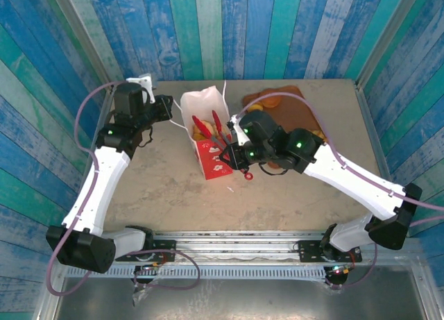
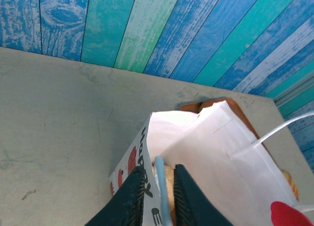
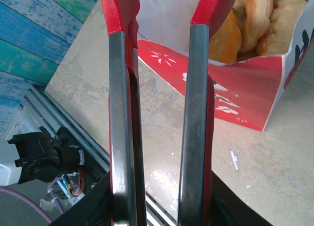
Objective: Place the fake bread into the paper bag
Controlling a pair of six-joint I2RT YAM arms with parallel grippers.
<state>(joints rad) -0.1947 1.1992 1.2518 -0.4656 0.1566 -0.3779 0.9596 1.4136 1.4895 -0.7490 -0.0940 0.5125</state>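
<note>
The paper bag (image 1: 201,101) stands open in the middle of the table, white with a red patterned side (image 3: 235,93). Several golden pieces of fake bread (image 1: 201,130) lie inside it (image 3: 255,20). My right gripper (image 1: 239,153) is at the bag's right side, part open around red-handled tongs (image 3: 120,113) whose arms are spread and reach over the bag's mouth. My left gripper (image 2: 159,196) is at the bag's left handle with its jaws slightly apart, both fingers outside the bag. Bread (image 2: 170,182) shows in the gap.
A brown board (image 1: 291,112) lies behind and to the right of the bag with more bread (image 1: 274,101) on it. Blue and green plank walls enclose the table on three sides. A metal rail (image 1: 236,240) runs along the near edge.
</note>
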